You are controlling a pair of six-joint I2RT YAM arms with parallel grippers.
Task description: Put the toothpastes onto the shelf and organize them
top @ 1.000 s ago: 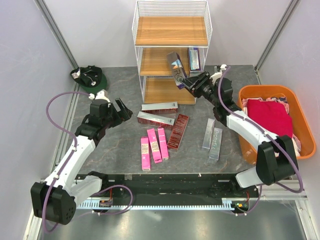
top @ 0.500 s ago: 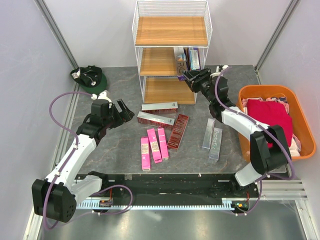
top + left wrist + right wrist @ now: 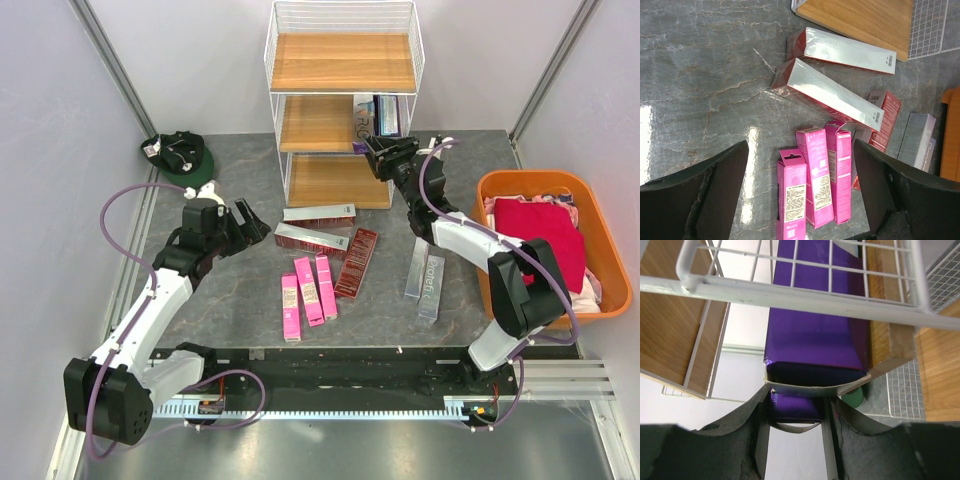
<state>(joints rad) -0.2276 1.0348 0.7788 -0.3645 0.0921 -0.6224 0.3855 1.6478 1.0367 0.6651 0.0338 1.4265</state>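
The shelf point(image 3: 340, 62) stands at the back of the table. My right gripper point(image 3: 377, 152) is shut on a silver and purple toothpaste box point(image 3: 361, 120), held upright on the middle board beside another purple box point(image 3: 389, 114). In the right wrist view the held box point(image 3: 796, 407) sits clamped between my fingers under the shelf's wire point(image 3: 790, 291). My left gripper point(image 3: 247, 219) is open over the table, left of the loose boxes. Three pink boxes point(image 3: 815, 186) lie on the table to the right and front of it. Three dark red boxes point(image 3: 311, 239) and two silver ones point(image 3: 424, 275) lie on the table.
An orange tub point(image 3: 545, 235) with red cloth sits at the right edge. A dark green object point(image 3: 178, 152) lies at the back left. The shelf's bottom board point(image 3: 860, 20) is close behind the dark red boxes.
My right arm has swung the silver and purple box from tilted in front of the shelf to upright on the middle board. The left gripper has hardly moved.
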